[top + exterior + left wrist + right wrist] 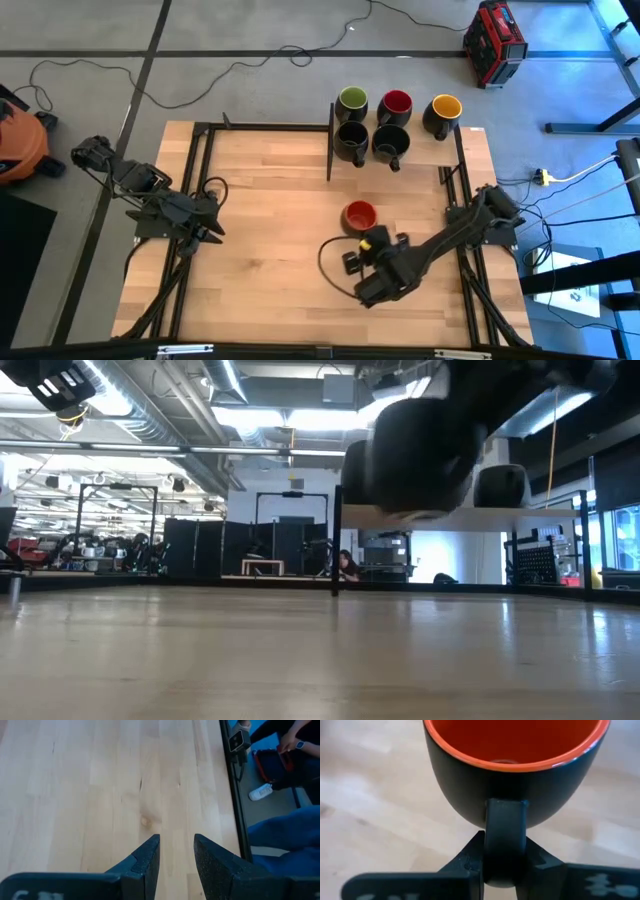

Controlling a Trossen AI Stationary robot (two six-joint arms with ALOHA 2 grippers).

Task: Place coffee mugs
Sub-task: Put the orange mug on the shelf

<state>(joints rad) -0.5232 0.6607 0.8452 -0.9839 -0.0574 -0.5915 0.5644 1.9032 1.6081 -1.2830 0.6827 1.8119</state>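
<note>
A dark mug with a red inside [359, 215] sits in my right gripper [364, 238], which is shut on it right of the table's middle. In the low view this mug [420, 455] hangs well above the tabletop. Five more dark mugs stand on their bases on a raised shelf at the far right: green inside [352, 99], red inside [397, 102], yellow inside [445, 106], and two black inside [351, 140] [390, 142]. My left gripper [212, 226] waits open over the table's left part, holding nothing [176, 851]. My right gripper [505, 851] pinches the red-inside mug's handle [505, 827] between its two fingers, one on each flat side. The fingers slant down from the table's near right side. The mug is upright with its mouth up, lifted clear of the table.
The shelf [470, 150] stands on a black frame with an upright post [330, 140] at its left end. Black rails [205, 160] run along the table's left and right sides. Bare wood [270, 200] lies between the two arms. A person's legs [285, 835] show beyond the table edge.
</note>
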